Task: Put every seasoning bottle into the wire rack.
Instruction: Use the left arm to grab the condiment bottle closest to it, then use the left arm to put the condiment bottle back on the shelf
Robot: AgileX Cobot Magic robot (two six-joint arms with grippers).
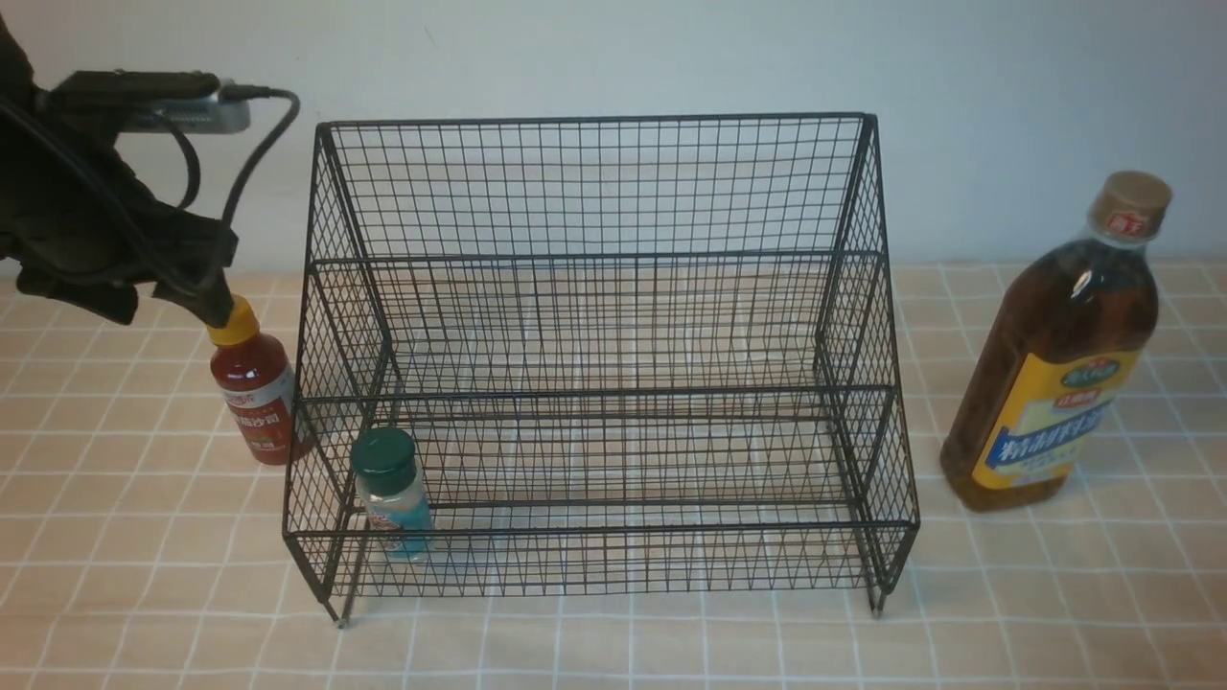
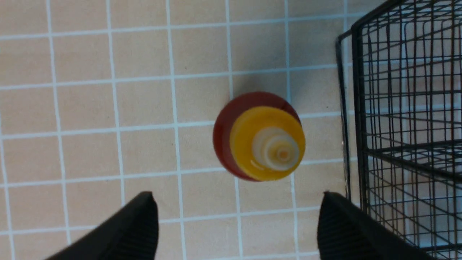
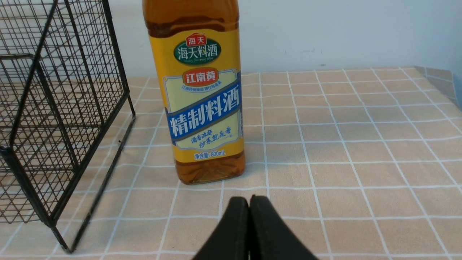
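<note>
A tablecloth (image 1: 613,652) of peach-beige squares divided by thin white lines covers the whole work surface, lying flat and smooth. Behind it rises a plain, pale bluish-white wall (image 1: 1007,86), meeting the cloth along a straight line. In the right wrist view the cloth's far edge (image 3: 438,74) folds down at one corner.

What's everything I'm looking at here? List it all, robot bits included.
table: one, tan with white grid, under everything.
wall: one, pale, behind.
rack: one, black wire, mid-table.
shaker: one, clear with green cap, inside the rack, front left corner.
red bottle: one, yellow cap, on the table left of the rack.
amber bottle: one, yellow label, on the table right of the rack.
left gripper: one, black, open above the red bottle.
right gripper: one, black, shut, facing the amber bottle.
</note>
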